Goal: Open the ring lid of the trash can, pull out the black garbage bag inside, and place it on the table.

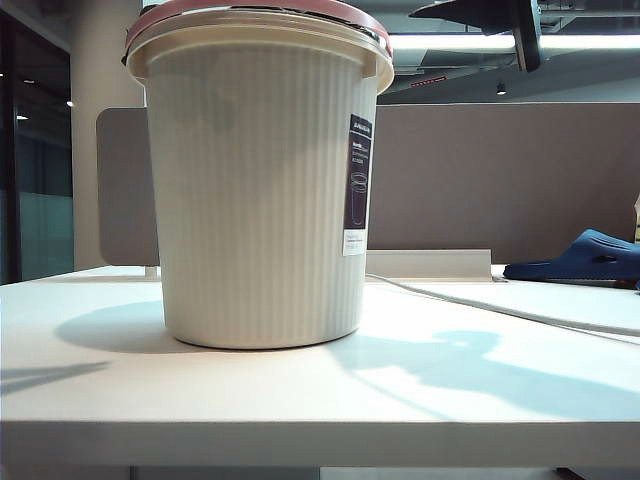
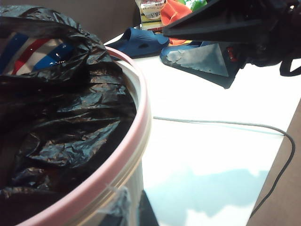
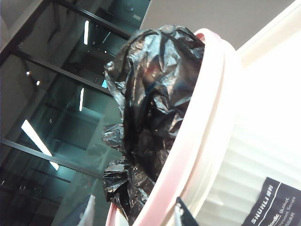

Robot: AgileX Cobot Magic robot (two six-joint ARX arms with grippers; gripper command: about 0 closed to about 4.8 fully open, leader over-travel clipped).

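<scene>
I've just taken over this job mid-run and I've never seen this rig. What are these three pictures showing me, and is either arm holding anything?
This is a two-armed table robot, and each arm ends in a gripper with two fingers. The exterior view looks level across the broad white table at the cream ribbed plastic trash can. Its thin pink ring lid is still seated on the rim. A blue slipper and a thin grey cable lie to the right.

The other two pictures come from cameras on the wrists, both close to the can's top. They show the crinkled black garbage bag still inside.

The left wrist view also catches the right gripper above the table beyond the can, fingers apart and holding nothing. The left gripper sits at the rim. Only slivers of it show, so I cannot tell whether it grips.
</scene>
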